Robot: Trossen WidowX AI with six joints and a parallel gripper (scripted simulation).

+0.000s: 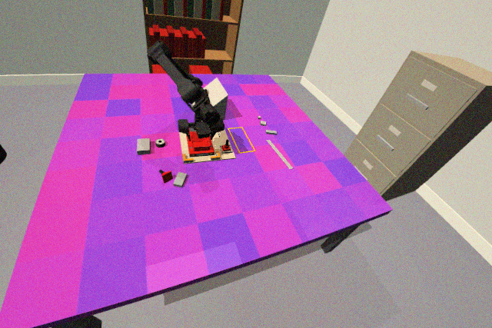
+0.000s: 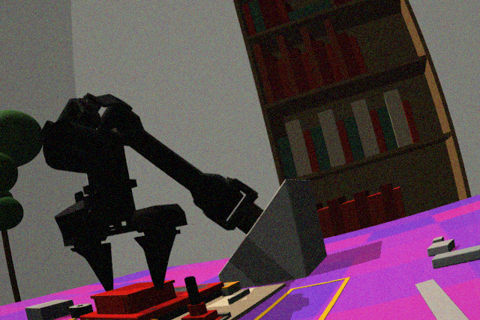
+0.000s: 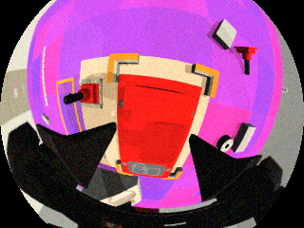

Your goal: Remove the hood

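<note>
The toy car's red hood (image 1: 201, 144) (image 2: 133, 299) (image 3: 159, 111) sits on the cream board (image 1: 182, 144) (image 2: 267, 294) (image 3: 163, 66) between orange corner brackets. Where the hood's edge meets other red parts is hard to tell. My gripper (image 1: 203, 134) (image 2: 133, 288) (image 3: 154, 132) is open and empty, pointing down over the hood. In the wrist view, one fingertip is on either side of the red part; contact cannot be told. The marked area, a yellow outline (image 1: 247, 151) (image 2: 335, 298) (image 3: 66, 81), lies beside the board, with nothing standing in it.
A black stick on a red base (image 1: 226, 146) (image 2: 197, 309) (image 3: 90, 93) stands on the board beside the car. A grey wedge (image 1: 216, 92) (image 2: 304, 227) stands behind. A grey box (image 1: 143, 146), a wheel (image 1: 160, 143) and a red piece (image 1: 167, 176) lie left; a thin strip (image 1: 279, 154) lies right.
</note>
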